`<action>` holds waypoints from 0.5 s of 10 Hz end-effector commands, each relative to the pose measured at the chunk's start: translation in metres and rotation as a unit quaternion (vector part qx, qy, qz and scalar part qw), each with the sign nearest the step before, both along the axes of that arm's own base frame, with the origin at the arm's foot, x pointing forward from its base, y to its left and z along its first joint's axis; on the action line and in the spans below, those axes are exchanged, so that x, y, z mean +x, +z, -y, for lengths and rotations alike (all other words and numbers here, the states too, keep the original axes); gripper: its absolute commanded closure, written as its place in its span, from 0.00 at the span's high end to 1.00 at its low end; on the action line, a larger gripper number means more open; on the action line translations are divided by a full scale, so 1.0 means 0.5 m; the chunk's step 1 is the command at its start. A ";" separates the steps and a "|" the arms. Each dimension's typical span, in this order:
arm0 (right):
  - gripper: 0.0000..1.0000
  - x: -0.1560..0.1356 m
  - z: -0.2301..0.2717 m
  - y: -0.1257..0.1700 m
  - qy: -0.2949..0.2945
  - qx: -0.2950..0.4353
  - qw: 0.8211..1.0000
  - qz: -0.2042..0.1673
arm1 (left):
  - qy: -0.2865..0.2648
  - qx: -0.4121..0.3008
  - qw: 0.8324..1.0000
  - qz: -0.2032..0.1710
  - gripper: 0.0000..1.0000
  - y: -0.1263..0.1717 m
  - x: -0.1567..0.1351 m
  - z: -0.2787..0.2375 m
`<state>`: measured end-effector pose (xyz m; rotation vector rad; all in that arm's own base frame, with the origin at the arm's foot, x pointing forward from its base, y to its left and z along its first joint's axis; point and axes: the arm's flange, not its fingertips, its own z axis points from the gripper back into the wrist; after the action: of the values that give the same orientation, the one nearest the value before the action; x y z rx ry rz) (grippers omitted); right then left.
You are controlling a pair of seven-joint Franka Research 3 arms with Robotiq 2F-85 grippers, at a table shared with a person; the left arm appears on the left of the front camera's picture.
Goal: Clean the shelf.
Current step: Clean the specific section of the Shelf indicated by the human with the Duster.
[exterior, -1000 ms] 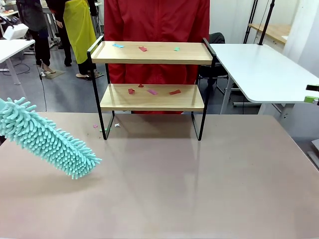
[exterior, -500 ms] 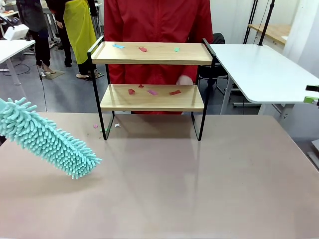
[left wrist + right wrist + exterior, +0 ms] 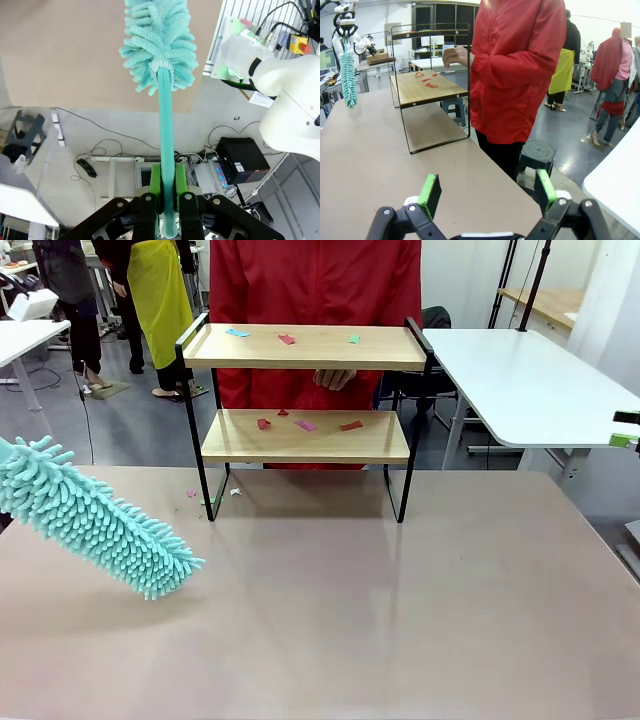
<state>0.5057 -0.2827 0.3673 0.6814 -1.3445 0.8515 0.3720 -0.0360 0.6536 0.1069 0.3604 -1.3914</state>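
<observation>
The table [image 3: 400,620] is the largest thing in the front view, a broad matte slab of greyish brown with a faint sheen and rounded far corners. Beyond it the room has a grey floor. A plain white table [image 3: 520,380] stands at two o'clock, and other people stand far off at eleven o'clock.

A person in a smooth red jacket [image 3: 315,280] stands at twelve o'clock, right behind the shelf [image 3: 305,445]. The shelf sits at the far edge of the table, at twelve o'clock. It has two light boards with a wood grain, held in a thin black metal frame with raised end rails. The person's hand [image 3: 335,378] shows in the gap between the two tiers, just under the upper board.

At nine o'clock a teal duster [image 3: 95,520] slants down toward the table's middle. Its long head is a shaggy mass of soft chenille fingers. In the left wrist view its smooth teal handle runs straight down into the left gripper [image 3: 168,172], whose green pads are clamped on it from both sides.

The right gripper [image 3: 487,190] is spread wide, its green pads well apart with nothing between them.

Small flat paper scraps [image 3: 305,424], mostly red, lie on the lower board. Blue, red and green ones lie on the upper. A few tiny bits [image 3: 210,497] lie on the table by the shelf's left leg.
</observation>
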 end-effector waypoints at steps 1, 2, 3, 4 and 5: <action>1.00 0.000 -0.007 0.013 -0.007 -0.009 1.000 -0.011 | 0.005 0.002 1.000 0.003 0.14 0.002 -0.003 -0.001; 1.00 0.000 -0.007 0.013 -0.007 -0.009 1.000 -0.011 | 0.005 0.002 1.000 0.003 0.14 0.002 -0.003 -0.001; 1.00 0.000 -0.007 0.013 -0.007 -0.009 1.000 -0.011 | 0.005 0.002 1.000 0.003 0.14 0.002 -0.003 -0.001; 1.00 0.000 -0.007 0.013 -0.007 -0.009 1.000 -0.011 | 0.005 0.002 1.000 0.003 0.14 0.002 -0.003 -0.001; 1.00 0.000 -0.007 0.013 -0.007 -0.009 1.000 -0.011 | 0.005 0.002 1.000 0.003 0.14 0.002 -0.003 -0.001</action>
<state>0.5057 -0.2827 0.3673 0.6814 -1.3445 0.8514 0.3720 -0.0360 0.6536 0.1069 0.3604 -1.3914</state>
